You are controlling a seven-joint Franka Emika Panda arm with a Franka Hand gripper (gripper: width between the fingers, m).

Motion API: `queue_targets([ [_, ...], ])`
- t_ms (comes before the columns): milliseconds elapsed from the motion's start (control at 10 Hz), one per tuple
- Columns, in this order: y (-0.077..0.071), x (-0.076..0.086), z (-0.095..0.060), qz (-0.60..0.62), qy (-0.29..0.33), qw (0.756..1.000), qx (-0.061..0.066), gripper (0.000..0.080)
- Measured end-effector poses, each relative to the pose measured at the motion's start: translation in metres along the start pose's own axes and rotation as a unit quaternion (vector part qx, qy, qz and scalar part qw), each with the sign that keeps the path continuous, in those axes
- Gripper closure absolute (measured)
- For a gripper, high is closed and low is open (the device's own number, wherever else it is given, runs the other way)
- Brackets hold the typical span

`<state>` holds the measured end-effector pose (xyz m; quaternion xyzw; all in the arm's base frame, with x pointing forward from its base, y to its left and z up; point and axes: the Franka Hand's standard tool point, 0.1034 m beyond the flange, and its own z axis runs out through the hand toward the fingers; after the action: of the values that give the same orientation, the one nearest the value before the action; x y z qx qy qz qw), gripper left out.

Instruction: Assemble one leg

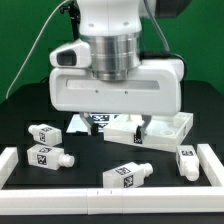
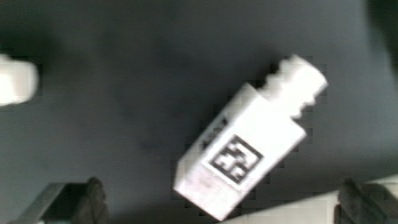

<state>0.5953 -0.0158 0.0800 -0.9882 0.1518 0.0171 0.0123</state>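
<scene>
Legs are seen scattered on the black tabletop (image 1: 85, 160) in the exterior view. A first leg (image 1: 45, 131) and a second leg (image 1: 47, 155) lie close together toward that view's left, a third leg (image 1: 127, 175) lies near the front middle, and a fourth leg (image 1: 186, 160) is placed toward the right, just beside a raised white border (image 1: 212, 165). A large white panel (image 1: 160, 130) is seen behind them, partly hidden by the arm's wrist (image 1: 115, 80), which hangs low over the middle of the tabletop. In the wrist view, a tagged leg (image 2: 249, 135) is shown lying flat and diagonally on the dark surface, with its square tag (image 2: 231, 157) facing up and its narrower end turned away from the fingers. The end effector (image 2: 222, 203) is held open, with its fingertips (image 2: 71, 200) spread wide to either side of this leg and clear of it, and nothing is gripped. Of the exterior view's legs, this one is the third.
</scene>
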Motion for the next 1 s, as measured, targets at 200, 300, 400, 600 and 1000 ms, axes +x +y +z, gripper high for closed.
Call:
queue_targets([
  [200,-0.004,0.007,0.016,0.087,0.017,0.996,0.019,0.0151],
  [300,-0.006,0.007,0.016,0.114,0.017,0.993,0.021,0.0151],
  [400,-0.009,0.006,0.016,0.152,0.014,0.988,0.026,0.0151],
  [600,-0.01,0.005,0.019,0.151,0.011,0.988,0.026,0.0151],
  [1000,-0.018,0.01,0.058,0.163,0.011,0.986,0.024,0.0151],
])
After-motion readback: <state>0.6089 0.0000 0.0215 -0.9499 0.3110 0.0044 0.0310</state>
